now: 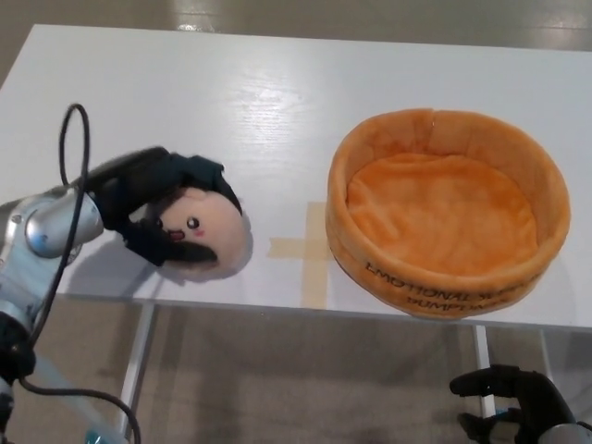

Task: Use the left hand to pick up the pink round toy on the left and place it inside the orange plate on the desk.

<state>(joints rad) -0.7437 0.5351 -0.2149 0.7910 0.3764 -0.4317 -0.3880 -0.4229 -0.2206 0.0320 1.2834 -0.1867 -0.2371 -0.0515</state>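
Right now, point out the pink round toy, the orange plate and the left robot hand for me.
pink round toy (205,234): head view, on its face below the eyes.
orange plate (435,277): head view, on the near outer wall by the lettering.
left robot hand (153,185): head view, on the black back of the hand.

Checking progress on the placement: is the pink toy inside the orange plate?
No, the pink toy sits in the left hand, left of the empty orange plate.

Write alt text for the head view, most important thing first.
The robot's left hand grips a pink round toy with a smiling face near the white desk's front left edge. An empty orange plush plate sits to the right, beyond a tape cross; the right hand hangs below the desk edge.
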